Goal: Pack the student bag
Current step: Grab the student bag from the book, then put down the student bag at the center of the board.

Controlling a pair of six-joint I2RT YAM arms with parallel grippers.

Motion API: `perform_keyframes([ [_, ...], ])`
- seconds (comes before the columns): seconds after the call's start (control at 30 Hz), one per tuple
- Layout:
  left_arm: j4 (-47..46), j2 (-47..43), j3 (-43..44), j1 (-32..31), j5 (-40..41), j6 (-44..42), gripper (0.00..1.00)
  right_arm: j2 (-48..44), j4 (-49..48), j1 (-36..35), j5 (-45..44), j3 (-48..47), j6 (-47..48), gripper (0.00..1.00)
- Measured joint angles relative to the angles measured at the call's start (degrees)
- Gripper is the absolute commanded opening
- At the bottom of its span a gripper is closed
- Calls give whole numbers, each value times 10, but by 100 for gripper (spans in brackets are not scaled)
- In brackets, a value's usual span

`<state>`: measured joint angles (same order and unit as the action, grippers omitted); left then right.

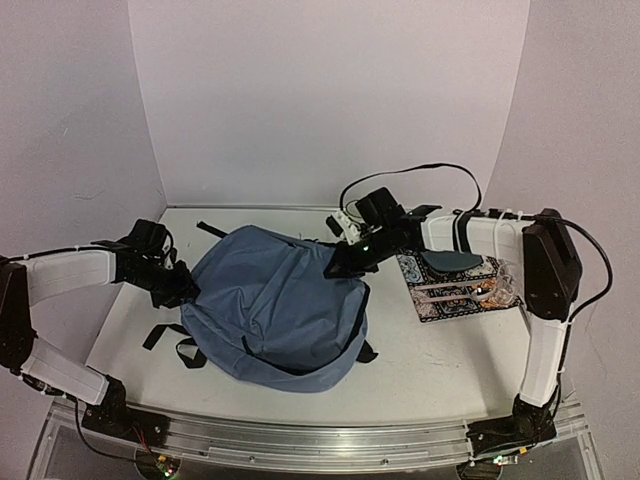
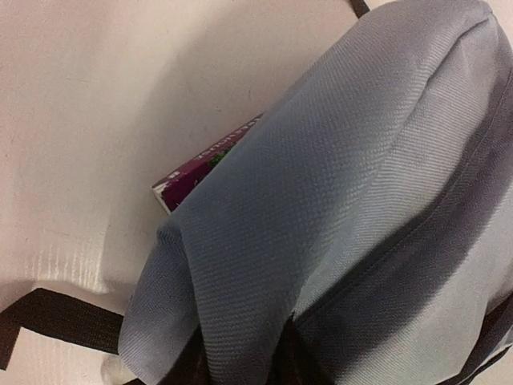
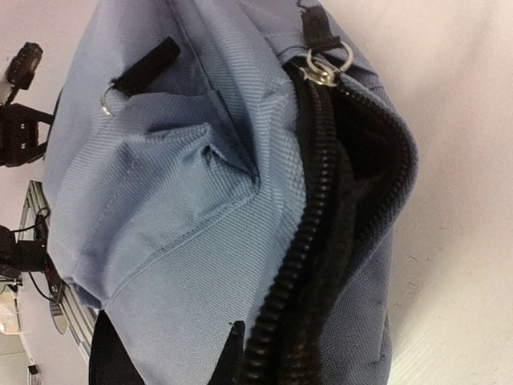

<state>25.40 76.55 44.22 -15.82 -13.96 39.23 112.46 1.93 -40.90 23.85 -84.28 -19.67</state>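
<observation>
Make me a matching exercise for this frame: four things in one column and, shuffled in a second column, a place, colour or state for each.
Things:
1. backpack
2. purple box
3. patterned mat
4. zip

Descriptions:
A. partly open
B. peeking out from under the backpack's fabric
C. slate-blue, biggest thing in view
D. lying to the right of the backpack

Pairs: 1-C, 2-B, 3-D, 4-A
</observation>
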Motion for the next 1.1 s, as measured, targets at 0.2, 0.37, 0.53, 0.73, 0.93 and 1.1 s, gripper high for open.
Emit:
perform_keyframes([
  [0.2, 20, 0, 47, 1, -50, 0, 0, -56, 16, -7, -4, 23, -15, 0],
  [0.37, 45, 12, 138, -39, -74, 1, 0, -132, 39, -9, -35, 59, -31, 0],
  [0.53, 49, 66, 253, -100, -85, 0, 0, -237, 55, -7, -91, 116, -50, 0],
  [0.73, 25, 150, 315, -133, -90, -9, 6, -340, 57, -7, -151, 190, -83, 0],
  [0.93, 5, 244, 328, -147, -83, -36, 30, -352, 30, -7, -188, 283, -131, 0],
  [1.1, -14, 277, 346, -150, -65, -76, 64, -358, -1, -10, -200, 357, -168, 0],
])
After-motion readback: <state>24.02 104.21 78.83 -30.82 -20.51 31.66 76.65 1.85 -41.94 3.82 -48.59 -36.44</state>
